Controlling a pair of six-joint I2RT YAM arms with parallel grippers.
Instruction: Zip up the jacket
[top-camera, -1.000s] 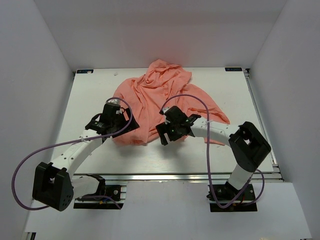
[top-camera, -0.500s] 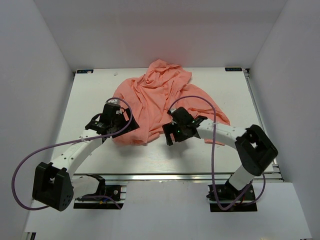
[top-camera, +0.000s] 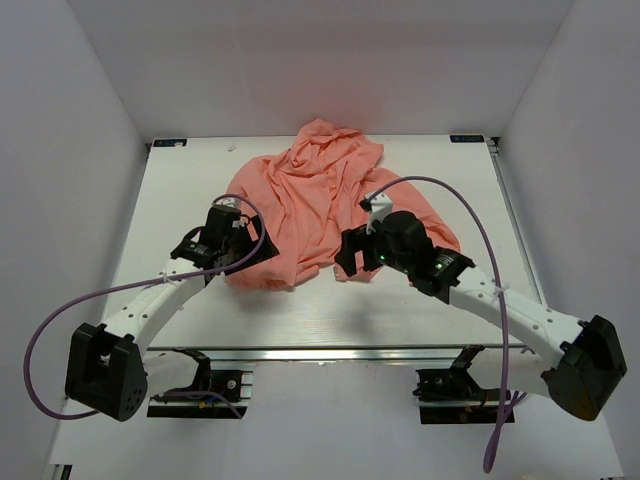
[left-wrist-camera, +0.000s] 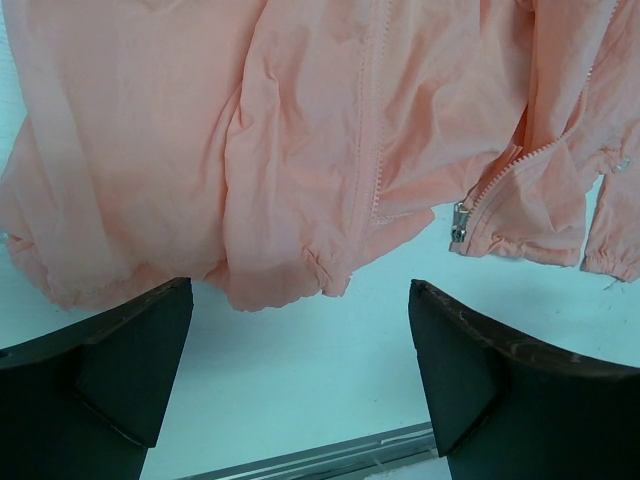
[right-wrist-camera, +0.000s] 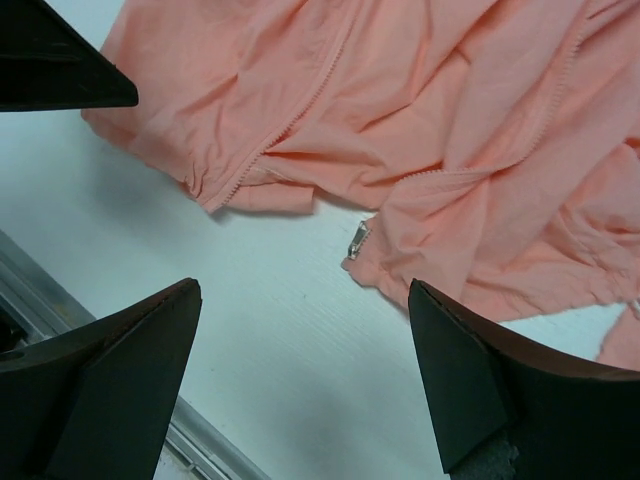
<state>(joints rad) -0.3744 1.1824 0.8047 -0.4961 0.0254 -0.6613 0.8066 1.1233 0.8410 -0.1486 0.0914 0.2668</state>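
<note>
Hovering over the near hem of the jacket (top-camera: 310, 195), left gripper (left-wrist-camera: 300, 290) and right gripper (right-wrist-camera: 305, 287) both spread wide, holding nothing

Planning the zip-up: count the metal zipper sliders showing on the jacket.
1: a small silver metal slider at the near hem of the wrinkled salmon-pink fabric jacket. Folds could hide another.

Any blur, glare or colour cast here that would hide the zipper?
Top external: evenly lit and sharp, soft arm shadows on the table. Left wrist: cyan cast on the table, jacket and zipper pull crisp. Right wrist: zipper pull sharp, no glare.
</note>
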